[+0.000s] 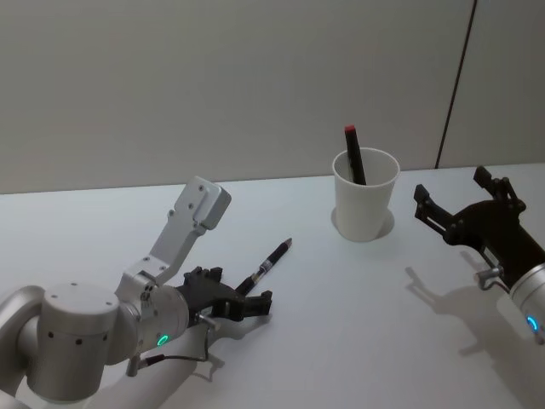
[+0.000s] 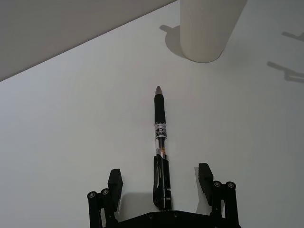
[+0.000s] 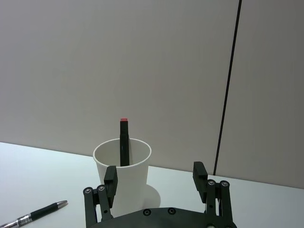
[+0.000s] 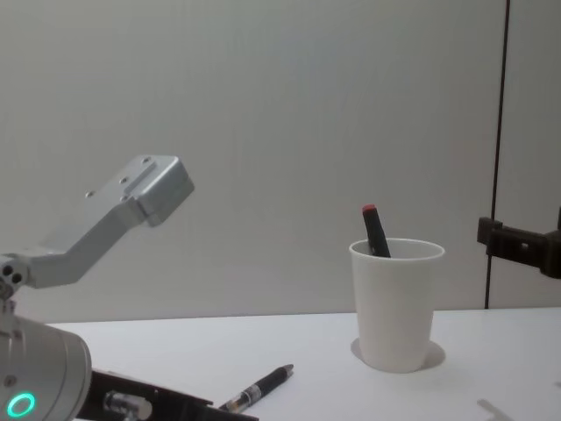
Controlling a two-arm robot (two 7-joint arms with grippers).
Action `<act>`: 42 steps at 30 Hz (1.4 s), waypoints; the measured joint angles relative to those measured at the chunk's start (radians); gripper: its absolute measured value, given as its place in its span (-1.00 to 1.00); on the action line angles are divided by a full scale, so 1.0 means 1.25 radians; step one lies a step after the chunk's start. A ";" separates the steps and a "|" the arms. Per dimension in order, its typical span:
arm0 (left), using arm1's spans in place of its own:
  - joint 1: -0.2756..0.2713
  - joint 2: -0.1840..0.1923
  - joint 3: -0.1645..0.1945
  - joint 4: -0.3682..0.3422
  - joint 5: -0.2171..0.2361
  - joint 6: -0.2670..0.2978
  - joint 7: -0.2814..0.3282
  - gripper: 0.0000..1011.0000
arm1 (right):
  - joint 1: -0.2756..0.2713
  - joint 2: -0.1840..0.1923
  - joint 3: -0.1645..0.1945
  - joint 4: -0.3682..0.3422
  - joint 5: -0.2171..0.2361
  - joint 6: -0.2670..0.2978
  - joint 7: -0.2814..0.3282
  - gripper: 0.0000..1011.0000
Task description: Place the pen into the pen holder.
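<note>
Your counter [image 1: 358, 341] is carrying the paper cup [image 1: 366, 204], which is standing upright with a red-tipped pen [image 1: 352, 153] leaning inside. Your right jaws are hovering spread nearby, idle. Your left jaws are sitting low and spread astride the black pen [image 1: 266, 268], ready for pinching; it is lying flat, apart from the cup.

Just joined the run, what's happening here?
The left gripper sits low on the table, open, straddling the back end of the pen, which lies flat, not yet gripped. The cup stands beyond its tip, a red-topped pen already inside. The right gripper hangs open near the cup.
</note>
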 joint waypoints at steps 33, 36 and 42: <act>-0.005 -0.008 -0.005 0.009 -0.013 0.019 -0.002 0.66 | 0.000 0.000 0.000 0.000 0.000 0.000 0.000 0.98; -0.005 -0.008 -0.005 0.010 -0.013 0.019 -0.002 0.62 | 0.000 0.000 0.000 0.000 0.000 0.000 0.000 0.98; -0.005 -0.006 -0.005 0.009 -0.011 0.019 -0.013 0.55 | 0.000 0.000 0.000 0.000 0.000 0.000 0.000 0.98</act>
